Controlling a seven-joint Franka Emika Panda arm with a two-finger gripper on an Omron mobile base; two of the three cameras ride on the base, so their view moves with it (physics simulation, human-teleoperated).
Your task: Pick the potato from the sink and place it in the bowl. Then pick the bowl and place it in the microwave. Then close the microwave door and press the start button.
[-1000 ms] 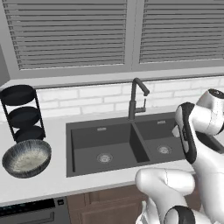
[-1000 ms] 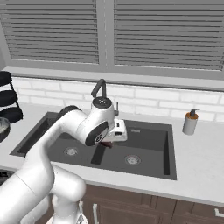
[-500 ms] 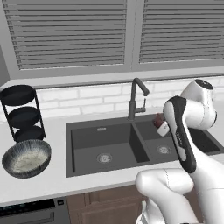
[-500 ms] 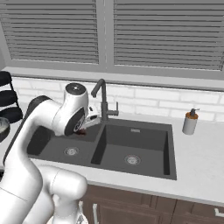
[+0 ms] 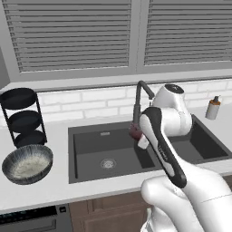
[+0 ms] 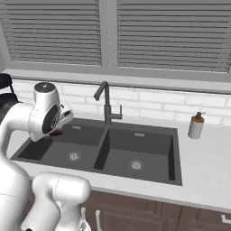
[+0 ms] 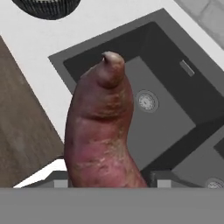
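1. The jaws are pinching the potato [image 7: 103,131], which rises between the two dark finger tips from the bottom of the hand view; its blunt tip points toward 12 o'clock.
2. In the left base view the gripper [image 5: 136,132] hangs in the air over the sink [image 5: 90,156], above the inner edge of the left basin, just at 7 o'clock of the faucet [image 5: 138,102]. A reddish bit of the potato [image 5: 134,132] shows at the hand.
3. In the right base view the potato [image 6: 56,132] peeks out as a red patch under the white wrist, over the sink's [image 6: 149,153] left basin.
4. The bowl [image 5: 27,163] sits on the counter [image 5: 54,190] well apart from the hand, at 9 o'clock of the sink, just in front of the black tiered rack [image 5: 22,115]. Its speckled whitish inside lies open.
5. In the hand view the bowl [image 7: 46,8] is cut by the top edge at 11 o'clock, with white counter [image 7: 30,43] between it and the sink [image 7: 175,105].
6. A soap bottle [image 6: 196,125] stands on the counter at 3 o'clock of the sink.
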